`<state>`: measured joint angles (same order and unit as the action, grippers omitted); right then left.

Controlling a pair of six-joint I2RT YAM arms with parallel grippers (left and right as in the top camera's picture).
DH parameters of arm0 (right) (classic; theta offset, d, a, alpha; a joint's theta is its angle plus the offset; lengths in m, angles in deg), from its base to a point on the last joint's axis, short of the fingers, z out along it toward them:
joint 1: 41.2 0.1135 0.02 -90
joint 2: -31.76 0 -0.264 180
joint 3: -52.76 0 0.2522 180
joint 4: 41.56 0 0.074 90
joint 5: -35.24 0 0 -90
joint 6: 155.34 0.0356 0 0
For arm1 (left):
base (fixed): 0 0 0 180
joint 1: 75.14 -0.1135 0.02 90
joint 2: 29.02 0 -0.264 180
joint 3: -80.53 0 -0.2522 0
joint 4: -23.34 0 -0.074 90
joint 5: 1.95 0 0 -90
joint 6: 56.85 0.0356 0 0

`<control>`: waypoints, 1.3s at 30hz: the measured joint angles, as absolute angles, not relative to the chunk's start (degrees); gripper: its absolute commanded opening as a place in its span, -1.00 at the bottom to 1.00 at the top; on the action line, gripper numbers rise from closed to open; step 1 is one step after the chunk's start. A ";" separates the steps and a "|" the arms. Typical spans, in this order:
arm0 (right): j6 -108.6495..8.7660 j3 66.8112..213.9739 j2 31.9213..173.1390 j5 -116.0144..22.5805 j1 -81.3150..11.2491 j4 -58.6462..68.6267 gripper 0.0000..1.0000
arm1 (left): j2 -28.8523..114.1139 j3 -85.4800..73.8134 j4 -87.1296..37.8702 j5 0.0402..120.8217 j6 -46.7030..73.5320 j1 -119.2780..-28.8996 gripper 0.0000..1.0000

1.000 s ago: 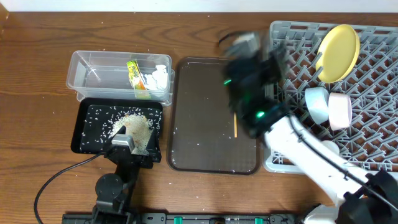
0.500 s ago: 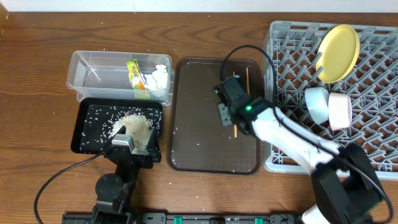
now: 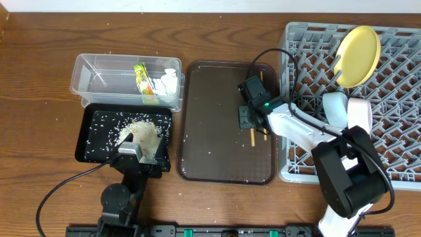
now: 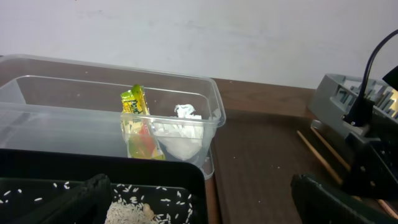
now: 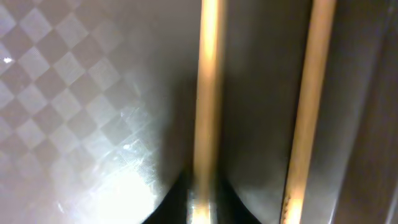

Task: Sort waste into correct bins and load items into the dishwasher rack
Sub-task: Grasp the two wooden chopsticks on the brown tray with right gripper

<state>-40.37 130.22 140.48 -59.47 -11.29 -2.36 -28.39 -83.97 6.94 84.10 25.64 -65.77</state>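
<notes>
We see wrapper (image 3: 141,79), tissue (image 3: 164,83) in tub (image 3: 92,64), rice (image 3: 141,134) in black tray (image 3: 88,149), plate (image 3: 358,47), bowls (image 3: 337,108) in rack (image 3: 395,158); chopsticks (image 3: 252,138) pending. Right pincer (image 3: 247,116): cannot tell; left pincer (image 3: 130,146) gapes empty.

Right gripper (image 3: 247,118): the fingers are covered by its own body overhead; in the right wrist view only a dark blurred wedge is seen at bottom centre, so the grip cannot be told.
Chopsticks (image 5: 208,93): blurred and cropped at top and bottom in the right wrist view; the middles are hidden under the right arm overhead.
Left gripper (image 4: 199,193): the fingers are cropped by the lower edge.
Dishwasher rack (image 3: 395,92): cut off at the right edge.
Clear tub (image 4: 37,124): cropped at the left edge.
</notes>
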 measured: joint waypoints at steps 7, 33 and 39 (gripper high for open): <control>-40.08 131.07 138.74 -59.78 -11.18 2.36 -0.98 | -28.39 -83.97 6.94 84.10 25.64 -65.77 0.89; -49.96 133.74 120.11 -65.07 -23.09 11.58 0.01 | -28.39 -83.97 6.94 84.10 25.64 -65.77 0.88; -49.75 133.74 119.87 -64.26 -13.51 8.45 -0.07 | -28.39 -83.97 6.94 84.10 25.64 -65.77 0.89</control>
